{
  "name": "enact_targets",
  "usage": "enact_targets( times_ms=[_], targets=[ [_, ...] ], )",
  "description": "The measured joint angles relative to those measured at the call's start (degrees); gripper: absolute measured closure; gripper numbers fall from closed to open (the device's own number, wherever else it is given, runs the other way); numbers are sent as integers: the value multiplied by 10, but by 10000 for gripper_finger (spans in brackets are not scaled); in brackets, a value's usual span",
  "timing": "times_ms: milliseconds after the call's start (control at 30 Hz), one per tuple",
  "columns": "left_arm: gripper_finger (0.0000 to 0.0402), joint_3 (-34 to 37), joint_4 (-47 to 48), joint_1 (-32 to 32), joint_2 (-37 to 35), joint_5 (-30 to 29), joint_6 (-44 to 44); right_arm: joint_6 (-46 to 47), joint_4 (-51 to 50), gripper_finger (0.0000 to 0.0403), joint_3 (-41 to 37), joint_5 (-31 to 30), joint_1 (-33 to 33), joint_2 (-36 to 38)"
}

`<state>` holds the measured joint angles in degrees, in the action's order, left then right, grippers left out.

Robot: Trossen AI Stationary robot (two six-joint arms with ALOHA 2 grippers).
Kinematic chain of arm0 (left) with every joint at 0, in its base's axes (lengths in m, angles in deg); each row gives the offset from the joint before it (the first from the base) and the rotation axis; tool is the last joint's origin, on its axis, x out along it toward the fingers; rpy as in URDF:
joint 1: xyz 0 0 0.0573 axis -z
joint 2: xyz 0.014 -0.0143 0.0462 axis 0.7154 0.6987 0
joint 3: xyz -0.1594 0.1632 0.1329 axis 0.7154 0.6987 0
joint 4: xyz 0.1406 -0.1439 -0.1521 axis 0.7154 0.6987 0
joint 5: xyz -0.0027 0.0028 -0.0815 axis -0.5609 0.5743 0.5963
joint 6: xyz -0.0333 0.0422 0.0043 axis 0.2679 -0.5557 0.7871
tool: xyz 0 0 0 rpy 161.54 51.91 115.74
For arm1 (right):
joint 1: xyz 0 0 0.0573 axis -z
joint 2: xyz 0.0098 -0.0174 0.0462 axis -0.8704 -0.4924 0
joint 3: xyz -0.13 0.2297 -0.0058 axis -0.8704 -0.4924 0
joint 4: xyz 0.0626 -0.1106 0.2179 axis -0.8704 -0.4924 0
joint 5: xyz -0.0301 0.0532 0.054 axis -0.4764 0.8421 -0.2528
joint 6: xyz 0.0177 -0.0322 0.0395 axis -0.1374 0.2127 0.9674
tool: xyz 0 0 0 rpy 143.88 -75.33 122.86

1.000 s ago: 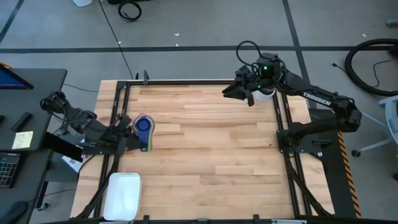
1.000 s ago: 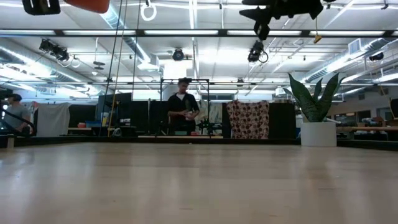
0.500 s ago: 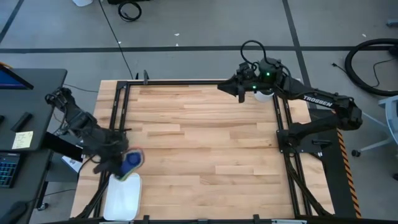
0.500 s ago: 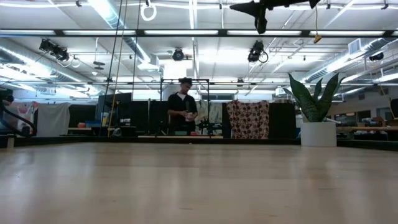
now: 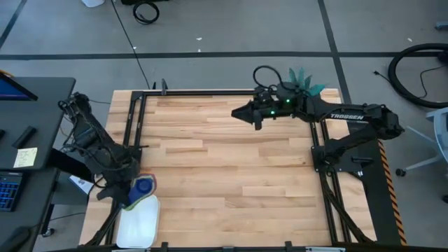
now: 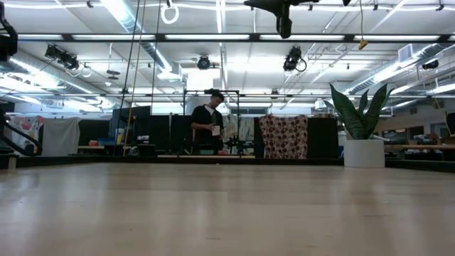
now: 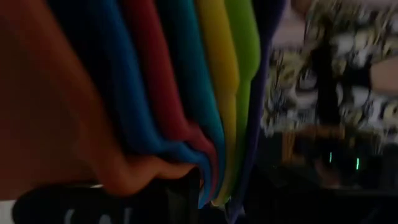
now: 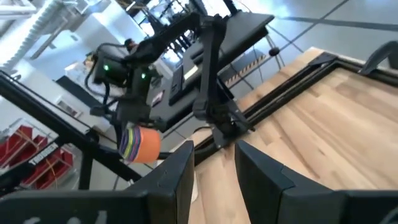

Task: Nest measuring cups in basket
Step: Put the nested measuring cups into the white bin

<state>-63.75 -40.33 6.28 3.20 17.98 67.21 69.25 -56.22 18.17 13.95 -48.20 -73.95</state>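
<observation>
Bench (image 5: 231, 161): wooden top in a dark frame; we see both arms reaching over it from opposite sides.
Basket (image 5: 138, 222): white tray at the bench's near left corner, lying flat.
Right arm: we find it stretched across the far edge, its gripper (image 5: 241, 113) high above the boards; the two dark fingers (image 8: 171, 180) stand apart with only a narrow gap between them and nothing in it, so we call the jaws released.
Left arm: it bends over the left rail, its gripper (image 5: 126, 190) high up by the basket's far end.
Measuring cups (image 5: 142, 187): one nested stack, dark blue uppermost from above; the left jaws are clenched on it. In the left wrist view we see the rims (image 7: 186, 93) as packed bands of orange, blue, red, yellow and green.
Plant (image 6: 359, 131): green leaves in a white pot at the far right corner.
</observation>
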Motion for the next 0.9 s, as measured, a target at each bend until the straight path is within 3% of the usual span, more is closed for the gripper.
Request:
enact_targets(
  times_ms=[467,700,900],
  targets=[
    [317,0,-160,161,65,-255,-8,-15,40,281,0,16,-15,-31],
    [317,0,-94,220,94,-416,-2,-14,73,281,0,16,-20,-31],
    [317,0,-81,242,44,-505,-60,-15,87,281,0,16,-29,-31]
  ],
)
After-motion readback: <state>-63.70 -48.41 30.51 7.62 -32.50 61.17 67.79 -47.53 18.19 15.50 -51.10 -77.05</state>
